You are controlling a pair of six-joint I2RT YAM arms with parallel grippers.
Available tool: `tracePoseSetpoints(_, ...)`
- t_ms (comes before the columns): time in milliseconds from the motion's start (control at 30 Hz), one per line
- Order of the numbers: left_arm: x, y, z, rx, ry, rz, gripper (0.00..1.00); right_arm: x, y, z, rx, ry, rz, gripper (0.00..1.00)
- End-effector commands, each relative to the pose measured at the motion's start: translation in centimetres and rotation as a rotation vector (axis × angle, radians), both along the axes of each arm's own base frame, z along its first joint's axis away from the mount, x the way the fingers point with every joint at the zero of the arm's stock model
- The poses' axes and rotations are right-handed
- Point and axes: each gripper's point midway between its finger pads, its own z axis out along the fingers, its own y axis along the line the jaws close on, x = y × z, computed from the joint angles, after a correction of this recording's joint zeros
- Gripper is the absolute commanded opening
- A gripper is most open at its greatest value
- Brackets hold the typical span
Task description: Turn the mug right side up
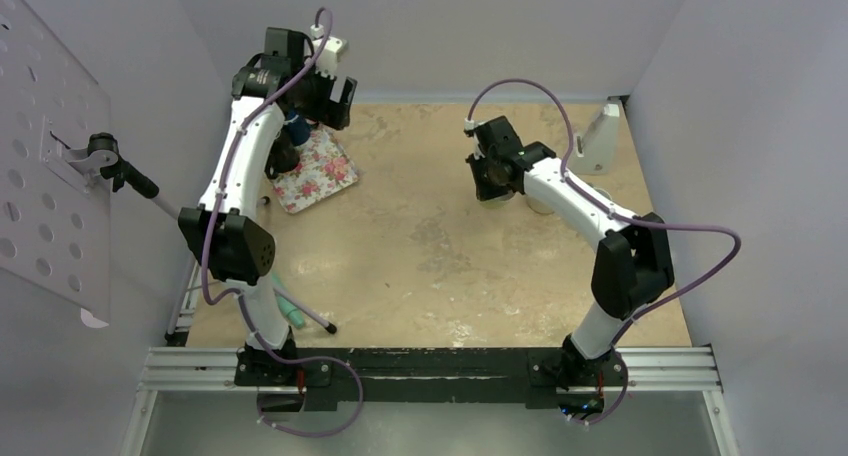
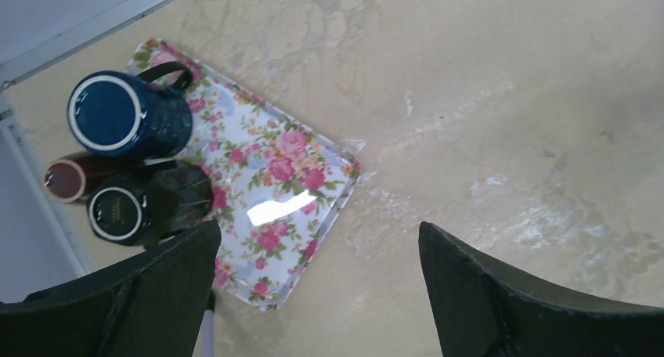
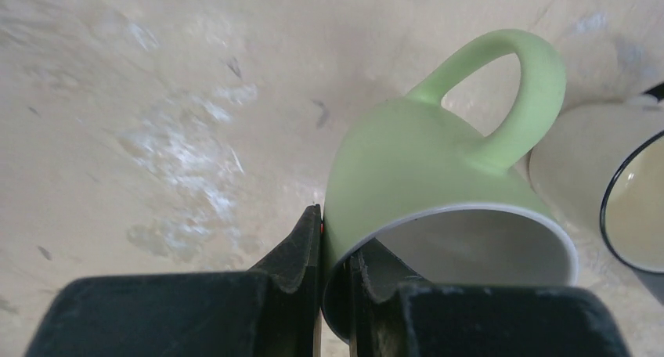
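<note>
Right of centre toward the far edge of the beige bench (image 1: 430,246), the right jaws were clamped on the rim of the tilted pale green ceramic mug (image 3: 423,161). Left jaws stood apart above the floral tray (image 2: 297,177) near the far left corner.

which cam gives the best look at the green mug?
Right wrist: the green mug fills the frame, tilted, handle up, its rim wall pinched by the right gripper. Top external hides nearly all of it under that gripper. Left wrist shows only other mugs and a floral tray.
</note>
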Motion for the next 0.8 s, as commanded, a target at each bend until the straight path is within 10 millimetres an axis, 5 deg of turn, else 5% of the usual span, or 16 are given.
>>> tracePoseSetpoints(0,-0.2,3.8,-1.1,0.169,0.021,0.044,1.00,-1.9,-2.3,-0.9,-0.096,0.031,-0.021,0.00)
tracePoseSetpoints(333,0.7,9.8,-5.5,0.266,0.145,0.164,1.00,-2.7,-2.5,-5.9,-0.124,0.121,-0.045,0.00)
tracePoseSetpoints(600,3.2,14.8,-7.9,0.338,0.183,0.308,1.00,-2.7,-2.6,-5.6,-0.128,0.124,-0.059,0.35)
tracePoseSetpoints(767,2.3,16.1,-8.4,0.326,0.198,0.336,1.00,-2.2,-3.1,-3.7,-0.143,0.089,-0.084,0.47)
